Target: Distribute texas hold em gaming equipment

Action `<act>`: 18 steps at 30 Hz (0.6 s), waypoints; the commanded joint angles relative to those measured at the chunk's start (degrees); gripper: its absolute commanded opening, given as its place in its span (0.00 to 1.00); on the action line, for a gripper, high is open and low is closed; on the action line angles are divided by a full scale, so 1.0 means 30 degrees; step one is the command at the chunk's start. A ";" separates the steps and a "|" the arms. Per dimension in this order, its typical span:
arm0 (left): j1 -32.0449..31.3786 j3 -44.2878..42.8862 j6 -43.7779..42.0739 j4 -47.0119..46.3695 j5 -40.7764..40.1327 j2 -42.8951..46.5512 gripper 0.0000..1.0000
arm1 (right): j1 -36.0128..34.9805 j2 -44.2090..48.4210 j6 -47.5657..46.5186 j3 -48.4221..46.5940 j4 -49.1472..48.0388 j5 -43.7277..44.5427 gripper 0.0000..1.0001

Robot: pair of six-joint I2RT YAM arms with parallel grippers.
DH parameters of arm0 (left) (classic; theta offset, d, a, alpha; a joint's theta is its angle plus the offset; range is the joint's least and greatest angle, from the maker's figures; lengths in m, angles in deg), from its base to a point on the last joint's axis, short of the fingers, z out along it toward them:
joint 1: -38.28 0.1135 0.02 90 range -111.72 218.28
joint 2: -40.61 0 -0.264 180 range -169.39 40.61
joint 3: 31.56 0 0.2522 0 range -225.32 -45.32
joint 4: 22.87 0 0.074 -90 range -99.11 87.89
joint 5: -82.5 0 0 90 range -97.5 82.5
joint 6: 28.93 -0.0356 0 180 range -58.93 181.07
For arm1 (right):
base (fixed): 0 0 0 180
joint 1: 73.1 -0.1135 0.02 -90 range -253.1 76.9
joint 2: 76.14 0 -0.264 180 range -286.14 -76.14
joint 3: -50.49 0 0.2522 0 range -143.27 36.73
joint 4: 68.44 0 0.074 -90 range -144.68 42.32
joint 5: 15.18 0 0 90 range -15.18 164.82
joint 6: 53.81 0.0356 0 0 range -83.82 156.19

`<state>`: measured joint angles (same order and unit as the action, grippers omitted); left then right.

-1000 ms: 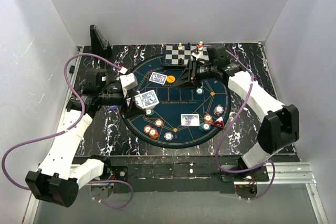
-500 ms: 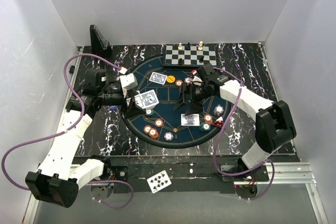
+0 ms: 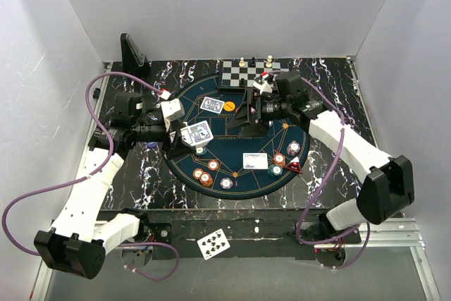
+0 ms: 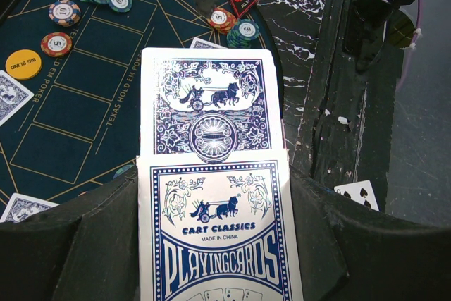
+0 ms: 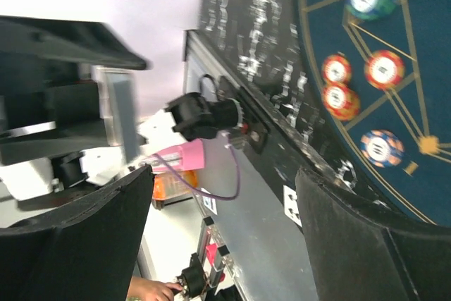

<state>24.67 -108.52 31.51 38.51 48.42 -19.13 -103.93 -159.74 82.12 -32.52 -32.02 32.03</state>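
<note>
My left gripper point(image 3: 189, 136) is shut on a blue-and-white playing-card box point(image 4: 220, 237), and a stack of blue-backed cards point(image 4: 206, 103) sticks out of its top. It hovers over the left side of the round mat. My right gripper point(image 3: 248, 109) hangs open over the far part of the mat with nothing between its fingers point(image 5: 106, 244). On the mat lie a blue-backed card point(image 3: 213, 105), a face-up card point(image 3: 255, 161), a yellow disc point(image 3: 230, 106), a red triangular marker point(image 3: 293, 167) and several chips point(image 3: 204, 176). A white-faced card point(image 3: 213, 244) lies off the table on the near black base.
A chessboard point(image 3: 252, 72) with pieces stands at the mat's far edge, just behind my right gripper. A black stand point(image 3: 132, 53) rises at the far left corner. White walls enclose the marbled table point(image 3: 331, 103) on three sides.
My right gripper opened wide, swung toward the mat's middle and came back toward the far side. A white-faced card now lies on the near black base. The left arm has not moved.
</note>
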 commanded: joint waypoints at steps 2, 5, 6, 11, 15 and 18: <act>0.0082 0.0002 -0.0195 -0.0227 0.0344 0.0404 0.00 | -0.0941 0.0122 0.1390 -0.2749 -0.2019 -0.1238 0.89; 0.0082 -0.0056 -0.0166 -0.0227 0.0403 0.0375 0.00 | -0.1791 -0.0903 0.0598 -0.4392 -0.0552 -0.0681 0.89; 0.0111 -0.0028 -0.0166 -0.0227 0.0461 0.0403 0.00 | -0.1997 -0.1167 0.0626 -0.4570 -0.0521 -0.0593 0.89; 0.0111 -0.0144 -0.0078 -0.0315 0.0578 0.0345 0.00 | -0.2993 -0.2777 0.0189 -0.6150 0.0268 -0.0241 0.90; 0.0111 -0.0290 -0.0049 -0.0374 0.0549 0.0258 0.00 | -0.3784 -0.4184 -0.0426 -0.7703 0.1558 -0.0064 0.91; 0.0082 -0.0466 0.0068 -0.0491 0.0607 0.0170 0.00 | -0.4283 -0.4830 -0.0458 -0.8174 0.1678 0.0082 0.91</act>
<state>24.67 -108.52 31.53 38.44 48.46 -19.15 -115.03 -172.87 82.42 -52.89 -29.18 31.88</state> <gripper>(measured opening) 0.654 0.909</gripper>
